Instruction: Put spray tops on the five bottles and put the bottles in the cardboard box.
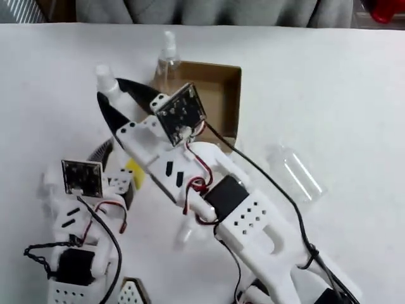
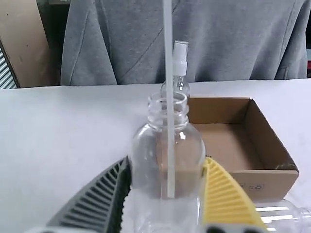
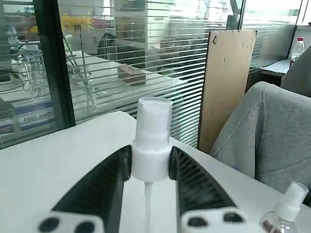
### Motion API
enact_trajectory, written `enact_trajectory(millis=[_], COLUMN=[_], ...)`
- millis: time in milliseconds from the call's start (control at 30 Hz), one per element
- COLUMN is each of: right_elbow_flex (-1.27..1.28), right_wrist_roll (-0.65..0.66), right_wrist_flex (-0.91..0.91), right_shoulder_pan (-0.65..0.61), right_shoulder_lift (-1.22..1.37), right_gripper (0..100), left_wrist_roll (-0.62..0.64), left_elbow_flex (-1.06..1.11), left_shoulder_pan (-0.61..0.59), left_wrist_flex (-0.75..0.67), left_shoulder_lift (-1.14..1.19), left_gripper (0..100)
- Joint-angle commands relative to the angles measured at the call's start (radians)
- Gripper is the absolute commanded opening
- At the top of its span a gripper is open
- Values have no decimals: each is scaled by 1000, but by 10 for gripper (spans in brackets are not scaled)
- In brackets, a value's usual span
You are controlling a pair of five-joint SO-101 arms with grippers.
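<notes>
My left gripper (image 2: pixel 166 167) is shut on a clear bottle (image 2: pixel 165 155) that stands upright with its neck open, between a grey finger and a yellow finger (image 1: pixel 133 171). Above it, my right gripper (image 3: pixel 150 155) with black fingers (image 1: pixel 117 104) is shut on a white spray top (image 3: pixel 151 141) (image 1: pixel 104 79). The top's thin dip tube (image 2: pixel 168 97) runs down through the neck into the bottle. Behind stands a second bottle (image 2: pixel 179 73) (image 1: pixel 168 60) with its spray top on, at the far edge of the open cardboard box (image 2: pixel 262 141) (image 1: pixel 218 88).
Another clear bottle (image 1: pixel 296 171) (image 2: pixel 286 213) lies on its side on the white table, to the right of the box. The right arm's white body (image 1: pixel 253 221) crosses the middle of the table. Free room lies at the far left and far right.
</notes>
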Motion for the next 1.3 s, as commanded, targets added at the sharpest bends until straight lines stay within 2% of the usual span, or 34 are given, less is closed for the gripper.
enact_trajectory(millis=[0,167,333,433,533,900,1267], right_elbow_flex=[-86,-78,38,110,184,431,532], right_wrist_roll=[74,94,92,-9,-112,-112,-115], right_wrist_flex=[2,4,-4,-45,-160,-438,-466], right_shoulder_pan=[-12,-42,-79,-77,-73,-65,-62], right_shoulder_lift=[-13,-5,-15,-5,-18,-16,-24], right_gripper=[15,15,15,15,15,15,15], left_wrist_roll=[-12,-12,-11,-11,-11,-11,-11], left_elbow_flex=[-11,-5,-5,-2,12,11,14], left_shoulder_pan=[1,1,1,-1,1,1,-1], left_wrist_flex=[-37,-66,-57,-57,-64,-64,-64], left_shoulder_lift=[-12,-12,-12,-12,-12,-12,-12], left_gripper=[20,20,20,20,20,20,20])
